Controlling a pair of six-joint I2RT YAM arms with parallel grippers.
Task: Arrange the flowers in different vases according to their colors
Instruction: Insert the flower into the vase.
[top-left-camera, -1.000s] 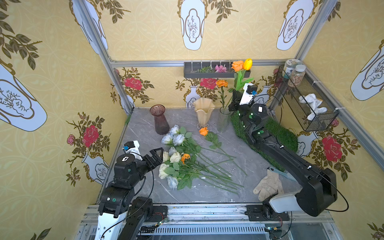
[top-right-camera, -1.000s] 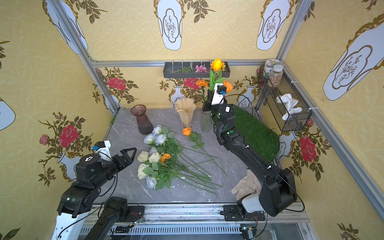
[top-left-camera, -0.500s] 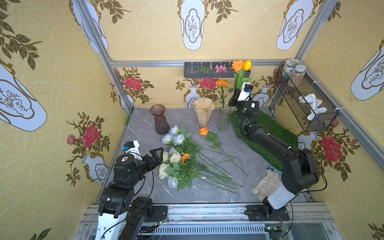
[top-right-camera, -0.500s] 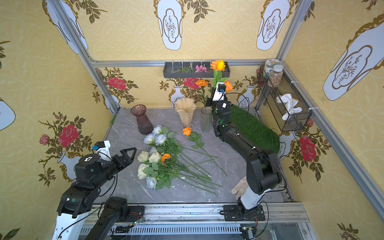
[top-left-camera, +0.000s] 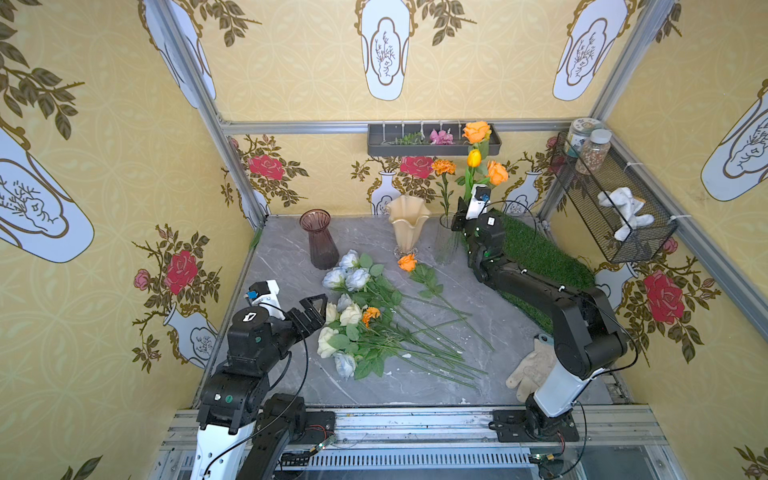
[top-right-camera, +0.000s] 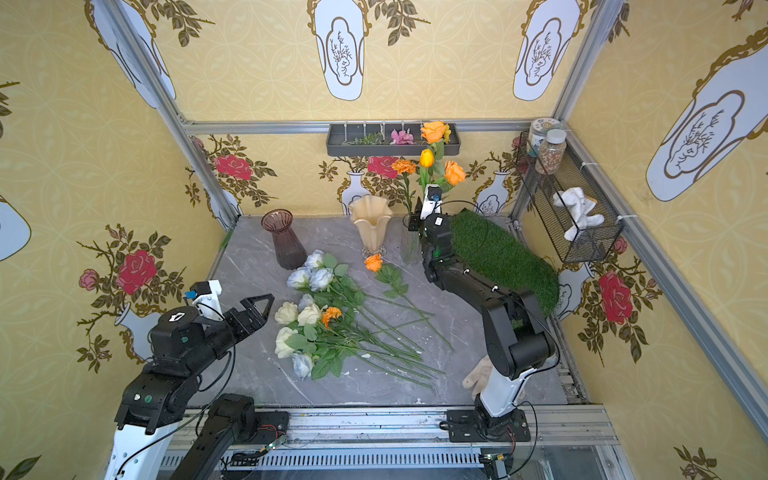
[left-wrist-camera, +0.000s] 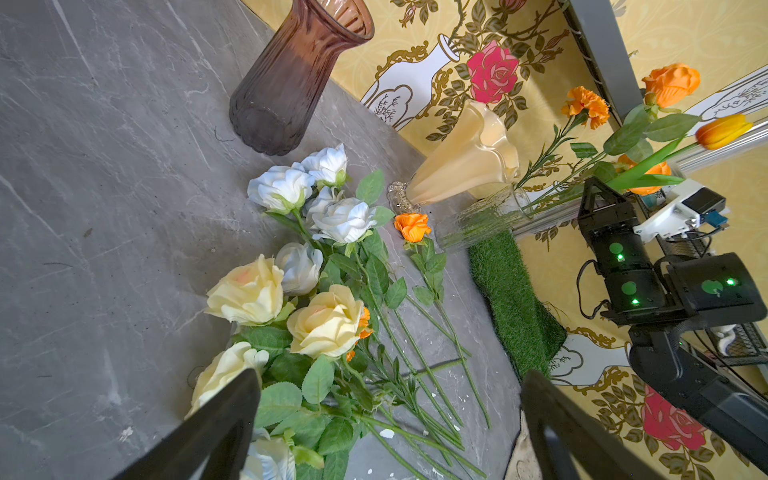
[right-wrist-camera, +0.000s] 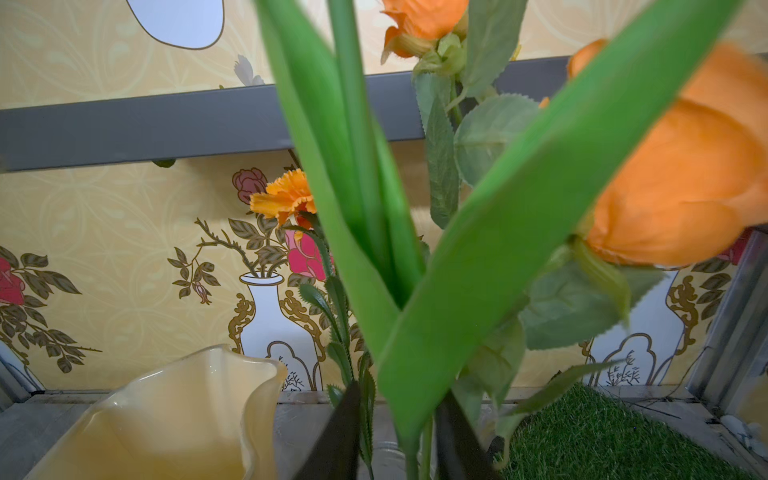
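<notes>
While both top views look down on the bench, the left gripper (top-left-camera: 319, 308) hovers spread wide and empty just beside the cream roses (top-left-camera: 351, 314) among the flowers (top-left-camera: 374, 332) lying on the table (top-left-camera: 291, 257), and the right gripper (top-left-camera: 456, 218) sits at the clear vase (top-left-camera: 445, 249) of orange blooms (top-left-camera: 496, 172). From the left wrist, its fingers (left-wrist-camera: 224, 419) gape above the leaves, touching nothing. From the right wrist, the dark fingers (right-wrist-camera: 340, 436) stand partly apart around the tulip's green stalk (right-wrist-camera: 357, 145), not clamped on it.

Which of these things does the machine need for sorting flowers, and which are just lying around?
For the job: loose flowers, purple vase, cream vase, clear vase with orange blooms.
Just lying about: glove, grass mat, jars, wire basket.
</notes>
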